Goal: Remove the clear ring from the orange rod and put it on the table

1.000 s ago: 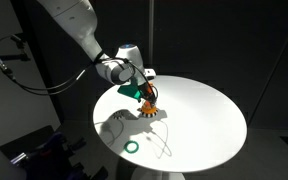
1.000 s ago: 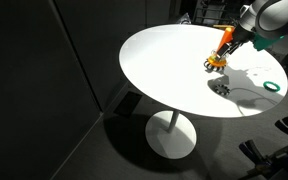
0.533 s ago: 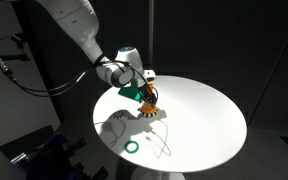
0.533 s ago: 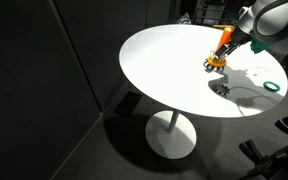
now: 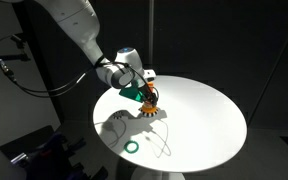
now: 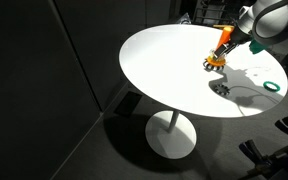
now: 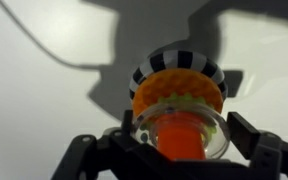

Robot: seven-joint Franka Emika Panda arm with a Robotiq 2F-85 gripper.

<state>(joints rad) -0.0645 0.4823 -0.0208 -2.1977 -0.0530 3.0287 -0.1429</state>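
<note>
Black two-finger end effector [image 7: 180, 142]: fingers spread wide, one each side of rod, most likely gripping see-through ring. Down low, I think so fingers can hold ring.
Small see-through plastic ring [image 7: 213, 138]: sits around short bright-orange rod [image 7: 176, 130], between fingers, not lifted.
Rod stands on striped black-and-white round base [image 7: 179, 68], so ring likely must slide off top.
Big round white counter [image 5: 204, 115] under all.
Solid green ring [image 5: 132, 146] lies flat, well apart from rod.
Since half second ago: end effector moved slightly down and sideways, fingers closed a little.
</note>
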